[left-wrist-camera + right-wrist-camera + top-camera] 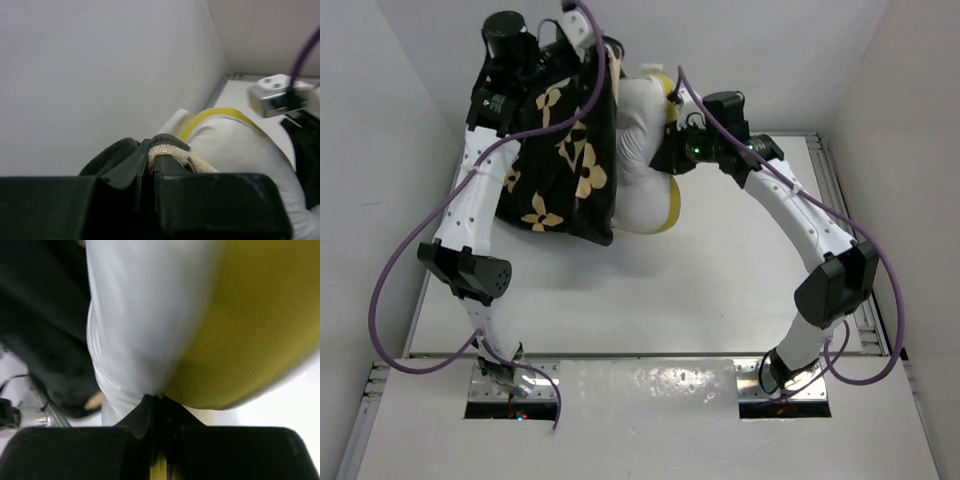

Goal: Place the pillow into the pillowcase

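The pillowcase [565, 160] is at the far left of the table [720, 290]. The pillow [642, 140] sits partly inside it, protruding from its right side toward the table's middle.

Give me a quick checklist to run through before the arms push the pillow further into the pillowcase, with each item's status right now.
1. Left gripper shut on the pillowcase hem: ok.
2. Right gripper shut on the pillow at its yellow band: ok.
3. Pillow started into the case: ok, part is covered.
4. Pillow fully inside: not ok, the right gripper's end sticks out.
5. Purple cable clear of the fabric: cannot tell, it crosses over the pillowcase in the top view.
6. Case mouth open wide enough: cannot tell.
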You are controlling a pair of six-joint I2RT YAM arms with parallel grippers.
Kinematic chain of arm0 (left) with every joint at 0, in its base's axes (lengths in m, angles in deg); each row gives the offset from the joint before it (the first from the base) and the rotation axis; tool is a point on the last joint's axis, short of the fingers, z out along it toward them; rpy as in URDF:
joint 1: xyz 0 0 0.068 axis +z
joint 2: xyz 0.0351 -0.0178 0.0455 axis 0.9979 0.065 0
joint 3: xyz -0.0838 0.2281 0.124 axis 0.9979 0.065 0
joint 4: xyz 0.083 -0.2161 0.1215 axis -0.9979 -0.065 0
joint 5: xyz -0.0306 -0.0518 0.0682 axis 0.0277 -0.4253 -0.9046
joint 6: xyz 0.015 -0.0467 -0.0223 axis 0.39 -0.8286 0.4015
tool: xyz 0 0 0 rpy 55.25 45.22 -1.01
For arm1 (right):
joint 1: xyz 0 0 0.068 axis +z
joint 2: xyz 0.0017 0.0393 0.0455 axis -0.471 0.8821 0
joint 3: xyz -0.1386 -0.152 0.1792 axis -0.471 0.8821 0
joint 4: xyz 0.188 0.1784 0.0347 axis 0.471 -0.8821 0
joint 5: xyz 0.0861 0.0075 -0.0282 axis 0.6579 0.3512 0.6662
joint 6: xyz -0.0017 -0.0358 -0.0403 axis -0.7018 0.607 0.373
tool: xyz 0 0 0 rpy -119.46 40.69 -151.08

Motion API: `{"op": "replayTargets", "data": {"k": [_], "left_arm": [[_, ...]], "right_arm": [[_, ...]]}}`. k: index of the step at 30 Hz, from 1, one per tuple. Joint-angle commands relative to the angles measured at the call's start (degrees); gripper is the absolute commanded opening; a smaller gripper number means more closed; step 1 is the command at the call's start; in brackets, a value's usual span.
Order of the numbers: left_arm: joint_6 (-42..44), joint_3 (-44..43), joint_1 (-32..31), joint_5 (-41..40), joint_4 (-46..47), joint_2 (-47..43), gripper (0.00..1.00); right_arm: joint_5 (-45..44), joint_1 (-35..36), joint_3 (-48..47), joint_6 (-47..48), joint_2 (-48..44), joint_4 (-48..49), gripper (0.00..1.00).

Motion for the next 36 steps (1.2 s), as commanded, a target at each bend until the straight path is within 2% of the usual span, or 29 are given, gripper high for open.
{"op": "replayTargets", "data": {"k": [1, 3, 4, 8, 11, 12, 14, 15, 18, 21, 23, 26, 27, 29, 30, 31, 32, 34, 36], "left_arm": [[9.6, 6.7, -7.3, 4.2, 1.8, -8.4, 0.00], [10.4, 7.0, -10.7, 4.5, -2.8, -7.5, 0.00], [9.9, 5.8, -11.4, 5.1, -3.1, -7.0, 0.00], [7.1, 1.7, -14.1, 7.8, -3.7, -6.7, 0.00], [8.2, 2.1, -16.3, 8.6, -7.0, -7.1, 0.00], [7.9, 3.4, -16.5, 9.9, -7.0, -7.2, 0.00], [6.4, 3.9, -16.7, 11.7, -7.0, -6.8, 0.00], [4.4, 3.8, -16.7, 13.9, -6.7, -6.7, 0.00], [1.4, 3.6, -15.5, 16.3, -5.0, -7.2, 0.00], [0.3, 5.9, -15.3, 16.9, -1.9, -6.8, 0.00], [-0.4, 7.0, -17.9, 17.2, -0.6, -5.8, 0.00], [1.4, 5.5, -21.0, 17.6, -4.1, -2.6, 0.00], [2.0, 6.8, -21.3, 17.1, -5.9, -2.2, 0.00], [5.6, 8.4, -21.1, 15.2, -8.4, -2.5, 0.02], [7.8, 9.6, -21.1, 12.3, -13.2, -3.2, 0.08], [10.6, 10.2, -21.1, 11.0, -16.3, -3.5, 0.21], [15.9, 11.1, -21.1, 9.1, -21.9, -4.0, 0.56], [19.2, 14.3, -21.0, 3.9, -26.1, -5.6, 0.99], [15.1, 18.0, -18.5, 0.0, -28.0, -8.5, 1.00]], "right_arm": [[-6.3, 4.7, -1.4, 0.1, -1.6, 2.7, 0.00], [-6.2, 8.5, -8.4, -0.3, 6.0, 0.1, 0.00], [-4.3, 9.0, -13.9, -3.4, 8.3, -0.5, 0.00], [-4.8, 5.4, -13.0, -13.7, 10.8, 9.1, 0.00], [-6.8, 3.6, -5.4, -20.2, 6.5, 21.1, 0.00], [-7.3, 3.5, 1.6, -24.8, 5.0, 30.9, 0.00], [-8.5, 2.2, 10.4, -31.2, -0.5, 43.7, 0.00], [-9.2, 1.6, 19.4, -37.8, -2.2, 57.1, 0.00], [-13.4, 0.1, 29.9, -42.7, -8.2, 71.2, 0.00], [-19.3, 2.9, 32.8, -39.2, -11.7, 71.8, 0.00], [-21.7, 6.6, 33.5, -35.9, -10.5, 73.0, 0.00], [-25.0, 5.8, 37.3, -40.5, -9.5, 72.2, 0.00], [-26.7, 4.9, 43.5, -46.1, -10.4, 76.8, 0.00], [-26.6, 2.9, 49.5, -48.2, -11.2, 83.4, 0.00], [-27.1, 2.7, 52.8, -46.5, -12.5, 83.7, 0.00], [-29.3, 3.4, 54.1, -45.1, -13.3, 81.9, 0.00], [-30.4, 4.1, 55.5, -43.5, -13.9, 81.4, 0.00], [-32.5, 5.8, 59.4, -41.7, -13.3, 83.7, 0.00], [-33.4, 6.8, 62.9, -44.0, -11.1, 87.0, 0.00]]}}
